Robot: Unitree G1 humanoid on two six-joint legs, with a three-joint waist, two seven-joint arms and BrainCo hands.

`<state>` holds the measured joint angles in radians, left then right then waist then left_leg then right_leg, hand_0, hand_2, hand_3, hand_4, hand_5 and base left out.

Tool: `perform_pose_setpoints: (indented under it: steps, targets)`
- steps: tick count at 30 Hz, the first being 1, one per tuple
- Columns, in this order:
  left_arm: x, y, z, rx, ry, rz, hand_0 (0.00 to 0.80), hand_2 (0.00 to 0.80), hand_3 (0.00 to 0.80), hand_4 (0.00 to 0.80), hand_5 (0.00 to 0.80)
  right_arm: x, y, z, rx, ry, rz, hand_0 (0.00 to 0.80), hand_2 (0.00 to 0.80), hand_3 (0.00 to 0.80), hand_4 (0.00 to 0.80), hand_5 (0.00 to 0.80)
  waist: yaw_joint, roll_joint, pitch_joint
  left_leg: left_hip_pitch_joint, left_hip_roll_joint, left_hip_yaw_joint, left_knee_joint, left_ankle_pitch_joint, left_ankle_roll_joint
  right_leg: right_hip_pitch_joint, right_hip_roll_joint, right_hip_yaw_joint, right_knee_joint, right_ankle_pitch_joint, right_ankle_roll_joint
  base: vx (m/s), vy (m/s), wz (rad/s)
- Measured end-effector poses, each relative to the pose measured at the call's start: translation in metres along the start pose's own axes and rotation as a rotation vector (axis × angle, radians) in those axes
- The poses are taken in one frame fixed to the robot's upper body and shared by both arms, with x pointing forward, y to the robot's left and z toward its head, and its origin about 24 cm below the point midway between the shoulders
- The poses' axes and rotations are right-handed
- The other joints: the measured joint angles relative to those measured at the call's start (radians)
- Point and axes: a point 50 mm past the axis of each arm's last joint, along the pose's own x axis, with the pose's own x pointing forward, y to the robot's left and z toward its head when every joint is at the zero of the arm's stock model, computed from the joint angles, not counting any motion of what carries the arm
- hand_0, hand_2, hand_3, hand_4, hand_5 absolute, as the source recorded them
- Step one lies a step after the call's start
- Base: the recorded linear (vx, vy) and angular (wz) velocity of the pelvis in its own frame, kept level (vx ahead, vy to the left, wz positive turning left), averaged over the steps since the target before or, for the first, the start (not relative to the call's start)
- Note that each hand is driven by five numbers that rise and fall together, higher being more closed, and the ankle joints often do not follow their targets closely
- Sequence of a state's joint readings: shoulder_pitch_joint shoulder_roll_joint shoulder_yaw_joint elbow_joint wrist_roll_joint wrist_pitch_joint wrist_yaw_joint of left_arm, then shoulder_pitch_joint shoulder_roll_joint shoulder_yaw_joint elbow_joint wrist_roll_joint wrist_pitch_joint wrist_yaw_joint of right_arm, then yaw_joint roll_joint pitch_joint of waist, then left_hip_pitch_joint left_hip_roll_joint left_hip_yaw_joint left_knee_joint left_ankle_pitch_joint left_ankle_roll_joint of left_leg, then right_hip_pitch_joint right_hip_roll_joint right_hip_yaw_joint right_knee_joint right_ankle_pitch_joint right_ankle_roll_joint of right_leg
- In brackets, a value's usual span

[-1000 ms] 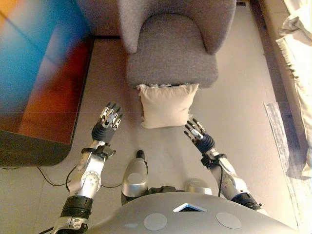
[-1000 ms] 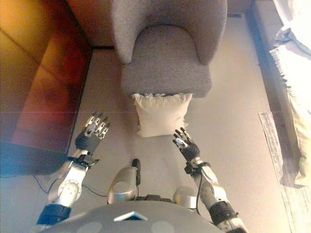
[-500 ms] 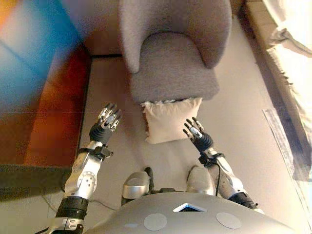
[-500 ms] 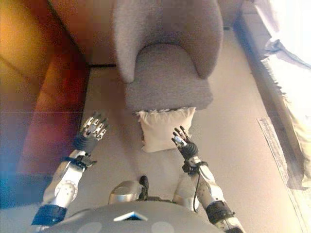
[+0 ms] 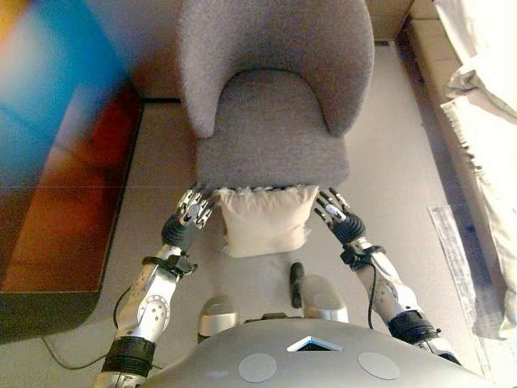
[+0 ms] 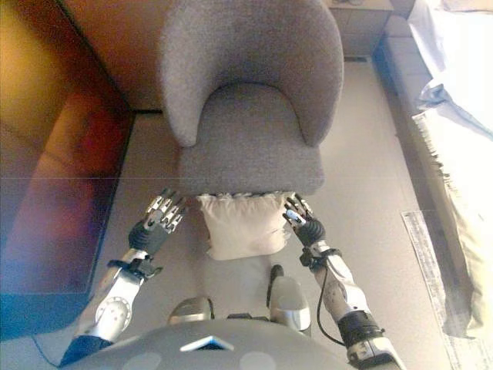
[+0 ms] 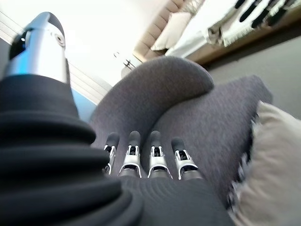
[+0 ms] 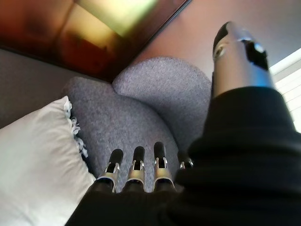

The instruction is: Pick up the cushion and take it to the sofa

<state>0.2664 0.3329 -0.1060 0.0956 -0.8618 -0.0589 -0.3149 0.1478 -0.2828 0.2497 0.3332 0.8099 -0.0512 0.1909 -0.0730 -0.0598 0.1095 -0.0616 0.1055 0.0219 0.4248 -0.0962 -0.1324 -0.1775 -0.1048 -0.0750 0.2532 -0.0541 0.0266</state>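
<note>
A cream cushion with a fringed top edge stands on the floor, leaning against the front of a grey armchair. My left hand is open just off the cushion's left edge. My right hand is open just off its right edge. The hands flank the cushion and I cannot tell whether either touches it. The cushion shows past the fingers in the left wrist view and in the right wrist view, with the chair seat beyond.
A dark glossy cabinet stands along the left. A pale sofa with light cloth runs along the right, with a rug strip on the floor beside it. Beige floor lies either side of the armchair.
The camera has moved toward the armchair. Both hands have come in from beside and below the cushion to flank its upper corners.
</note>
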Motion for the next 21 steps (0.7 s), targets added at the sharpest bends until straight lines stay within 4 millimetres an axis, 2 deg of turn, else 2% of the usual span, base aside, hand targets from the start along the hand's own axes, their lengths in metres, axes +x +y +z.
perform_pose_setpoints:
  steps: [1,3,4,5,7,9,10,12,13,16,17,18,19,20,21]
  targets:
    - [0.004,-0.003,0.001,-0.006,-0.002,-0.01,0.0,0.0,0.0,0.0,0.0,-0.001,-0.002,-0.002,0.001,0.007,-0.009,0.0,0.0,0.0,0.0,0.0,0.004,-0.008,-0.001,-0.038,0.005,0.001,0.068,0.038,-0.007,0.008,-0.003,0.001,-0.001,-0.004,-0.008,0.222,-0.029,0.12]
    - [0.006,-0.006,-0.002,-0.008,0.011,-0.026,0.0,0.0,0.0,0.0,0.0,-0.002,-0.005,-0.006,0.005,0.02,-0.022,0.0,0.0,0.0,0.0,0.0,0.008,-0.011,-0.001,-0.057,0.017,0.0,0.109,0.084,0.023,0.037,-0.002,-0.01,-0.008,-0.016,-0.03,0.231,0.106,0.14]
    - [0.007,-0.009,-0.004,-0.01,0.018,-0.036,0.0,0.0,0.0,0.0,0.0,-0.003,-0.006,-0.007,0.006,0.024,-0.025,0.0,0.0,0.0,0.0,0.0,0.004,-0.013,0.002,-0.063,0.023,0.004,0.126,0.09,0.041,0.043,-0.004,-0.017,-0.008,-0.023,-0.041,0.233,0.217,0.15]
    - [0.008,-0.011,-0.007,-0.012,0.029,-0.045,0.0,0.0,0.0,0.0,0.0,-0.004,-0.007,-0.007,0.005,0.027,-0.021,0.0,0.0,0.0,0.0,0.0,0.005,-0.005,0.0,-0.068,0.033,0.009,0.123,0.084,0.047,0.043,0.002,-0.02,-0.008,-0.027,-0.047,0.24,0.232,0.09]
    - [0.007,-0.013,-0.009,-0.014,0.038,-0.046,0.0,0.0,0.0,0.0,0.0,-0.005,-0.007,-0.007,-0.005,0.03,-0.005,0.0,0.0,0.0,0.0,0.0,0.007,0.016,0.003,-0.072,0.06,0.011,0.043,0.077,0.038,0.044,0.016,-0.021,-0.016,-0.028,-0.049,0.293,0.246,0.06]
    - [0.009,-0.012,-0.008,-0.02,0.031,-0.038,0.0,0.0,0.0,0.0,0.0,-0.006,-0.007,-0.008,-0.007,0.034,0.01,0.0,0.0,0.0,0.0,0.0,0.011,0.032,0.013,-0.072,0.085,0.007,-0.125,0.073,0.024,0.06,0.035,-0.008,-0.045,-0.022,-0.051,0.324,0.179,0.24]
    - [0.009,-0.012,-0.007,-0.021,0.027,-0.038,0.0,0.0,0.0,0.0,0.0,-0.007,-0.007,-0.009,-0.003,0.036,0.012,0.0,0.0,0.0,0.0,0.0,0.016,0.034,0.018,-0.073,0.085,0.007,-0.218,0.075,0.022,0.071,0.038,-0.002,-0.057,-0.022,-0.05,0.378,0.136,0.3]
    - [0.01,-0.012,-0.006,-0.021,0.023,-0.045,0.0,0.0,0.0,0.0,0.0,-0.009,-0.009,-0.009,-0.008,0.035,0.015,0.0,0.0,0.0,0.0,0.0,0.064,0.051,0.043,-0.083,0.082,0.015,-0.34,0.076,0.022,0.098,0.043,0.027,-0.078,-0.018,-0.041,0.352,0.123,0.08]
    - [0.009,-0.012,-0.005,-0.021,0.022,-0.049,0.0,0.0,0.0,0.0,0.0,-0.011,-0.011,-0.009,-0.008,0.032,0.009,0.0,0.0,0.0,0.0,0.0,0.075,0.063,0.049,-0.083,0.076,0.016,-0.37,0.078,0.024,0.104,0.043,0.036,-0.086,-0.021,-0.034,0.338,0.154,-0.22]
    - [0.002,-0.003,-0.002,-0.023,0.002,-0.013,0.0,0.0,0.0,0.0,0.0,-0.013,-0.012,-0.01,-0.017,0.039,0.015,0.0,0.0,0.0,0.0,0.0,0.126,0.122,0.059,-0.073,0.063,0.003,-0.397,0.075,0.021,0.101,0.039,0.088,-0.085,-0.039,-0.003,0.282,0.166,-0.59]
    - [0.0,0.0,-0.001,-0.021,-0.003,0.004,0.0,0.0,0.0,0.0,0.0,-0.012,-0.01,-0.01,-0.016,0.039,0.019,0.0,0.0,0.0,0.0,0.0,0.13,0.123,0.067,-0.074,0.051,0.019,-0.378,0.091,0.016,0.105,0.024,0.095,-0.087,-0.044,0.005,0.308,0.196,-0.86]
    - [0.0,0.002,0.002,-0.019,-0.016,0.018,0.0,0.0,0.0,0.0,0.0,-0.01,-0.009,-0.008,-0.018,0.035,0.024,0.0,0.0,0.0,0.0,0.0,0.144,0.133,0.073,-0.073,0.057,0.054,-0.352,0.117,0.026,0.099,0.021,0.089,0.0,-0.064,0.025,0.3,0.175,-0.67]
    - [-0.001,0.004,0.006,-0.007,-0.021,0.024,0.0,0.0,0.0,0.0,0.0,-0.013,-0.008,-0.013,-0.008,0.053,0.021,0.0,0.0,0.0,0.0,0.0,0.143,0.122,0.069,-0.07,0.048,0.075,-0.328,0.136,0.043,0.097,0.002,0.07,0.109,-0.111,0.047,0.277,0.146,-0.52]
    - [-0.004,0.006,0.01,0.014,-0.023,0.024,0.0,0.0,0.0,0.0,0.0,-0.015,-0.007,-0.02,0.004,0.071,0.021,0.0,0.0,0.0,0.0,0.0,0.144,0.091,0.056,-0.063,0.021,0.109,-0.309,0.146,0.056,0.114,-0.039,0.057,0.153,-0.159,0.056,0.275,0.147,-0.38]
    - [-0.005,0.01,0.016,0.031,-0.033,0.031,0.0,0.0,0.0,0.0,0.0,-0.013,-0.002,-0.022,0.021,0.071,0.031,0.0,0.0,0.0,0.0,0.0,0.147,0.051,0.05,-0.052,-0.01,0.134,-0.296,0.124,0.065,0.144,-0.078,0.049,0.112,-0.19,0.055,0.246,0.137,-0.43]
